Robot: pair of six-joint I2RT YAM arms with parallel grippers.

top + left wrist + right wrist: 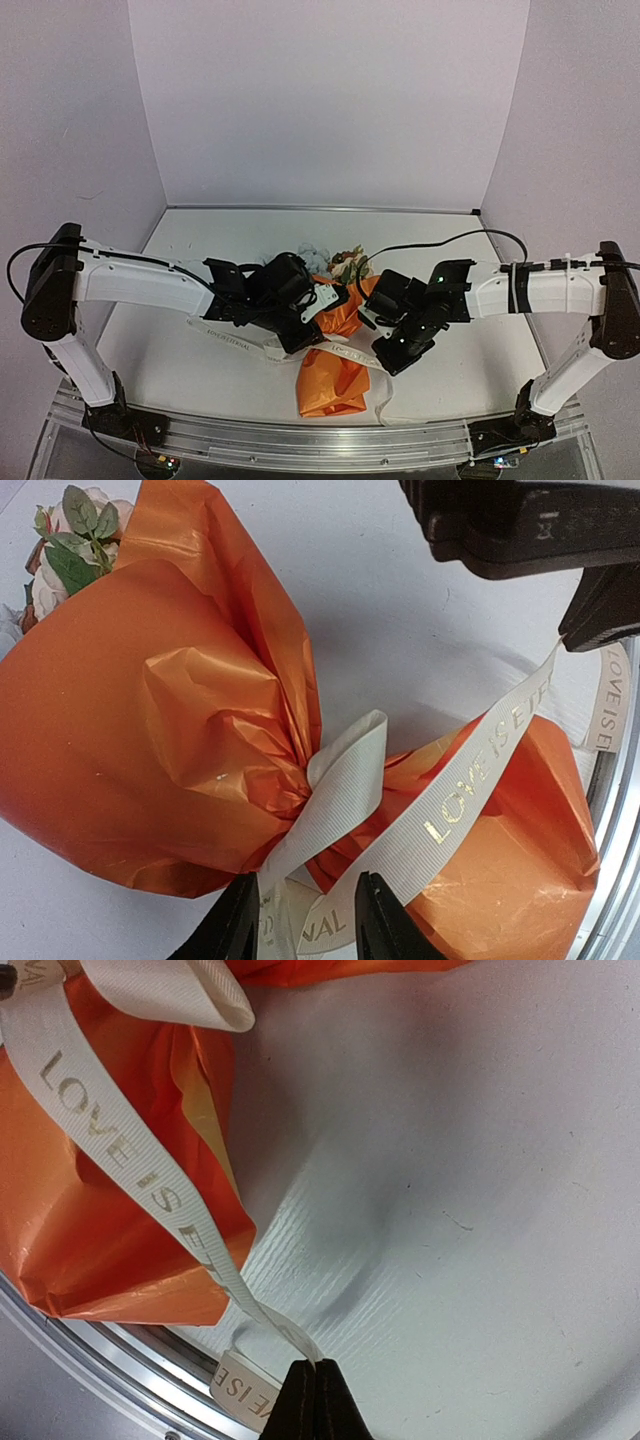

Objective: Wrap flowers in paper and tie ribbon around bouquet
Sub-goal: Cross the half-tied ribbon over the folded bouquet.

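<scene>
**Bouquet cinched with ribbon; right gripper clamped on ribbon end**

Container: the paper is gathered into a cone around the flowers. In the top view the blooms show at the cone's 12 o'clock end and the orange tail flares toward 6 o'clock. The bouquet lies on the surface, between the two arms.

The ribbon is looped around the pinched waist of the paper.

Left gripper: in its own view it sits at 6 o'clock of the waist. The jaws stand part-way apart with ribbon strands filling the gap. Whether they pinch the strands cannot be told.

Right gripper: the jaws are closed tight on the ribbon. That strand runs taut from the waist toward 4 o'clock in the top view, with a short lettered end curling beside the fingers.
</scene>
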